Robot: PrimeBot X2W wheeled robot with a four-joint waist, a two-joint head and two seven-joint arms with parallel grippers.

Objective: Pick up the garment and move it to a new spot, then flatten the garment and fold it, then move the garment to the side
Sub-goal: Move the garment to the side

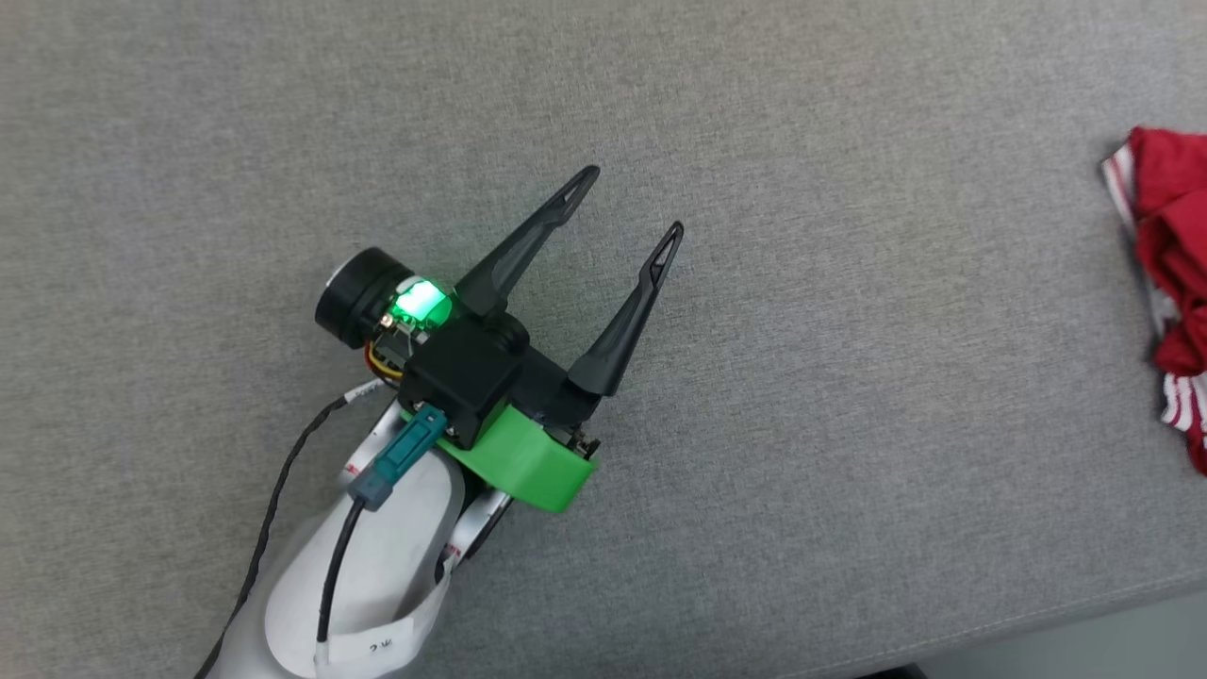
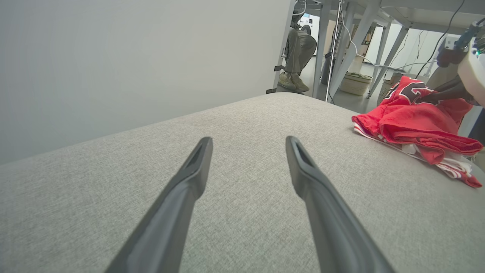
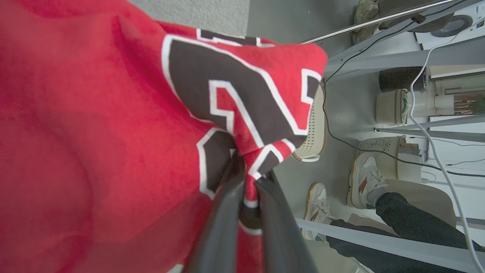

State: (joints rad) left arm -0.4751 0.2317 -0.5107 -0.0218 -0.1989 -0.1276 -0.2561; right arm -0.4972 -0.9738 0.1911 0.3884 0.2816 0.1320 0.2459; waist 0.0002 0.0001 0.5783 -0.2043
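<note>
Right end effector (image 3: 251, 169) pinches the crumpled garment (image 3: 94, 132) at the worktop's (image 1: 754, 113) right edge — apparently the pick-up; left end effector (image 1: 632, 203) spread, empty. Flattening, folding, setting aside remain.

Grey cloth-covered surface (image 1: 754, 424), red garment (image 1: 1169, 207) near its edge.

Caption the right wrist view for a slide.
Right jaws clamped on the red jersey at its black number; a person's sneakers beyond.

On the surface (image 1: 801, 424), the garment (image 1: 1174, 245) lies well right of the left claw (image 1: 632, 201), perhaps overhanging.
</note>
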